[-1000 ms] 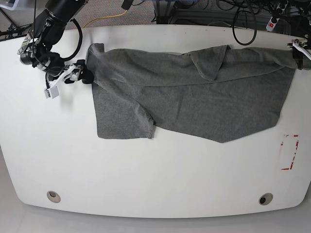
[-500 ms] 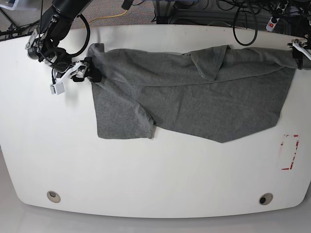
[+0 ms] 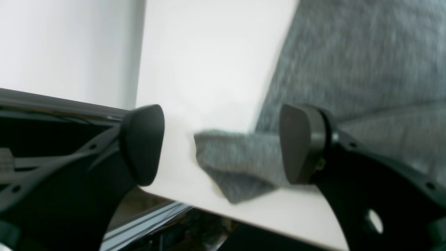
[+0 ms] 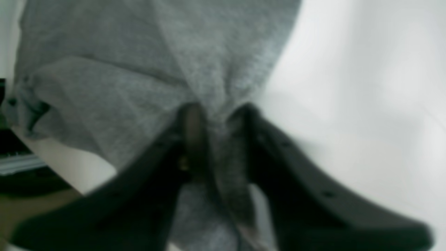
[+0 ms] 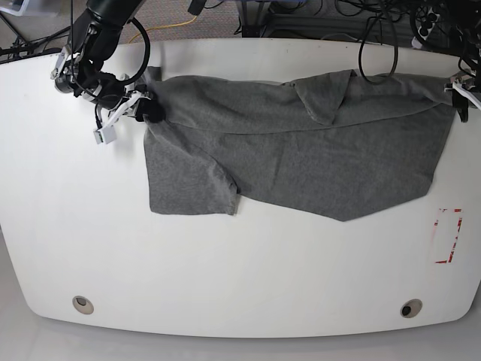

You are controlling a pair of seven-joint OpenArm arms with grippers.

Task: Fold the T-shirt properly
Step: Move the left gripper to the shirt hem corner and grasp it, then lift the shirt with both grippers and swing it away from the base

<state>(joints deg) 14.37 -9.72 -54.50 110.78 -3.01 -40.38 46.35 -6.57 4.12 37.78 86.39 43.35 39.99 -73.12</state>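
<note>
Spread rumpled across the white table (image 5: 240,263), the T-shirt (image 5: 301,150) – soft, limp, best taken at its corners – is pinched by the right gripper (image 4: 217,116), while the left gripper (image 3: 223,146) is parted well above it, unclosed

Grey T-shirt (image 3: 240,164) corner below wide-apart left pincer (image 3: 223,146) pads, table (image 3: 205,69) edge.
</note>
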